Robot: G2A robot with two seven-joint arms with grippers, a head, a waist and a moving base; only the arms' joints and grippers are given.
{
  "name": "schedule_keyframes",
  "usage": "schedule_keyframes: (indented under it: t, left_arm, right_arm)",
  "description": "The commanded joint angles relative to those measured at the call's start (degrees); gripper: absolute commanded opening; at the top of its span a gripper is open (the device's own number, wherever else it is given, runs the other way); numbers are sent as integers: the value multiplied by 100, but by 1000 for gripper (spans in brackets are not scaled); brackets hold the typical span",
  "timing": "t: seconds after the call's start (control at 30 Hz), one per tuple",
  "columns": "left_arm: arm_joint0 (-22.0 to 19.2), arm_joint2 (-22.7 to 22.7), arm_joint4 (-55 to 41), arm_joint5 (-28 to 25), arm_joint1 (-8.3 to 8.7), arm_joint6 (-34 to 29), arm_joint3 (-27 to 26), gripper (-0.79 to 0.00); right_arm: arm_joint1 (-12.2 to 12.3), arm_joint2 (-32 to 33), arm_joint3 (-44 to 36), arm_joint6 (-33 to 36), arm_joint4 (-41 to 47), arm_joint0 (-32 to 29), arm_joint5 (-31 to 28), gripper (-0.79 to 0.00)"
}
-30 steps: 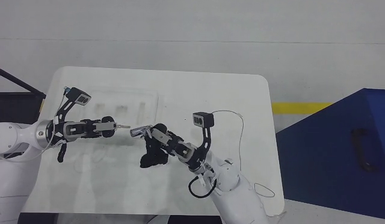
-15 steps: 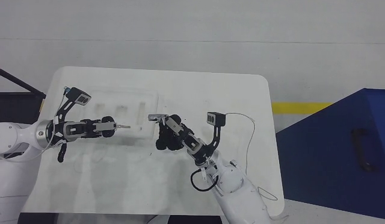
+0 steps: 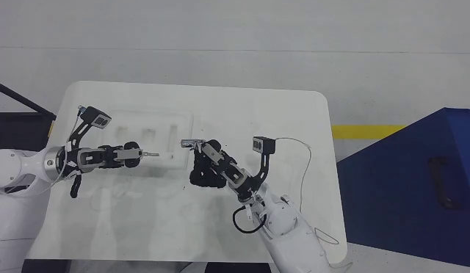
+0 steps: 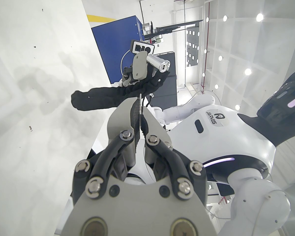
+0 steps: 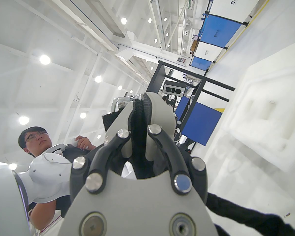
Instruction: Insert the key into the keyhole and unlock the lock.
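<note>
- Since a second ago the right end effector has carried the lock back from the key, opening a gap where the two had nearly met. For the last half second it has held that place. The left arm has not shifted.
- Left end effector: its fingers are pressed together on the key, whose thin blade sticks out past the tips. It hangs over the foam tray, along the tray's robot-side edge.
- Right end effector: its fingers are pinched on the lock body, and the shiny cylinder juts out beyond them. It is held in the air at the tray's edge nearest the right arm. The lock's black sleeved cable droops from it toward the tabletop.
- Key relation: the blade's long axis runs straight out toward the lock, which lies ahead of the tip with clear air between. The keyhole faces back toward the left end effector but sits off to one side of the blade's line, not on it.
- Judgement: the key is not yet in. The coming move depends on bringing the cylinder's axis and the blade into one line before closing the gap. Either arm could close it, as both are about equally near.
</note>
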Motion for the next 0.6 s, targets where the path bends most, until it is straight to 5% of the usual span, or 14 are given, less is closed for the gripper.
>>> schedule_keyframes:
  t: [0.0,0.2,0.33,0.57]
  left_arm:
    - [87,30,-91,-140,-31,453,-98,-785]
    - [580,-138,-248,-1016,-103,1216,-440,-785]
    - [787,-222,-238,-1183,-126,1506,-599,-785]
    - [787,-222,-238,-1183,-126,1506,-599,-785]
  right_arm:
    - [21,41,7,-64,-216,1,168,-785]
    - [42,-88,-117,-842,-1425,-361,252,-785]
    - [22,-293,-167,-1395,-1831,-586,272,-785]
    - [22,-293,-167,-1395,-1831,-586,272,-785]
